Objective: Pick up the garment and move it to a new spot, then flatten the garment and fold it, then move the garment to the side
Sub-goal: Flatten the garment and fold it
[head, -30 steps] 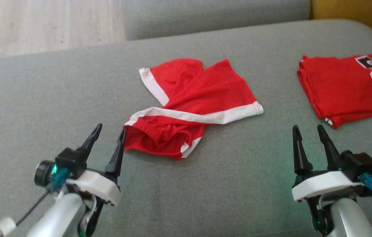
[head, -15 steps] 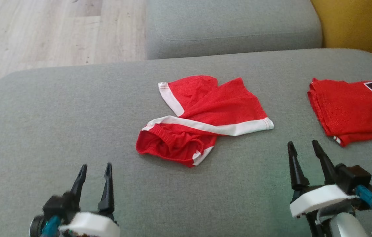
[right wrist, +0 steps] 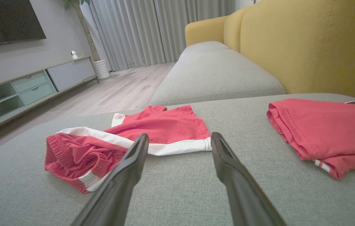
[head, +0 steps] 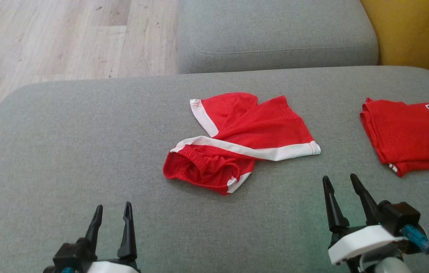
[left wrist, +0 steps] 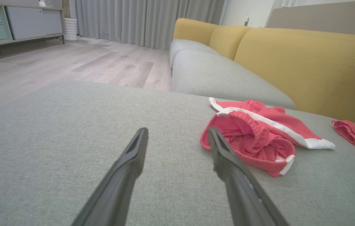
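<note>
On the left, the left gripper [head: 113, 207] sits low over the grey sofa seat [head: 66, 125] with its jaws apart and nothing between them. A second ago its inner fingertip stood just beside the waistband of the red shorts [head: 244, 138]. Now it is well clear of the cloth. The head camera has also tipped, so the whole scene has slid down the picture, but the wider gap between gripper and garment is a real retreat of the arm. The shorts lie near the middle of the seat. They are crumpled, with the elastic waistband bunched open toward the robot, one white-trimmed leg laid across the other, and a hem corner pointing right. Their shape looks the same as before, so the withdrawal seems not to have disturbed them. Further right, the right gripper [head: 338, 177] hovers near that hem corner without touching it, its jaws likewise apart and empty. At the far right lies a folded red jersey [head: 407, 136], well apart from the shorts. With both grippers free and the garment neither flat nor folded, the flattening probably lies ahead, and either arm will need a fresh grasp, likely at the waistband or a hem.
</note>
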Robot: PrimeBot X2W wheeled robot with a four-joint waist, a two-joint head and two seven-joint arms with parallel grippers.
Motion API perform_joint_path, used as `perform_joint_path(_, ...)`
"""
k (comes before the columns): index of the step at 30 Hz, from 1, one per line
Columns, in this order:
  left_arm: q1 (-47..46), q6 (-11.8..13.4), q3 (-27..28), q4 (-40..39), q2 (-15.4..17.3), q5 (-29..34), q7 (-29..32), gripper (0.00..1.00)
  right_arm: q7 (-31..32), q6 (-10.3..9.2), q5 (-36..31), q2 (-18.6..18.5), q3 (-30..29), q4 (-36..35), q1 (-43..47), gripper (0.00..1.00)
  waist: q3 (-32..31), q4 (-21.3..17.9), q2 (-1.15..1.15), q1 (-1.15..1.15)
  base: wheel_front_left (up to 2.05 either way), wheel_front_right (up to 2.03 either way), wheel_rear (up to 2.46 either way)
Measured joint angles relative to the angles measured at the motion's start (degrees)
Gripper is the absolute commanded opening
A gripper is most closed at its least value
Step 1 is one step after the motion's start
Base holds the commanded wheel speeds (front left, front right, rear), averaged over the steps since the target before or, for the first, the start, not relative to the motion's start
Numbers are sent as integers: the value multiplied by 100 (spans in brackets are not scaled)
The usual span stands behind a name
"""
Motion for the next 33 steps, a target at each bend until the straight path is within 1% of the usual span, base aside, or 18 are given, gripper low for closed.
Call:
perform_joint_path(6, 0, -58, 32, 12, -107, 67, 0, 100, -1, 0, 1, 0, 36, 47, -1, 100, 17, -41, 0, 0, 0, 0, 0)
perform_joint_path(20, -1, -201, 182, 86, -179, 133, -1, 100, -3, 0, 1, 0, 56, 109, -5, 100, 62, -40, 0, 0, 0, 0, 0)
perform_joint_path(31, -29, -210, 170, 96, -222, 175, 4, 100, -2, 0, -1, 0, 31, 129, -18, 100, 172, -87, 0, 0, 0, 0, 0)
perform_joint_path(33, -89, -247, 130, 99, -241, 231, 26, 100, -2, 0, -5, 0, 21, 125, -25, 100, 211, -103, 0, 0, 0, 0, 0)
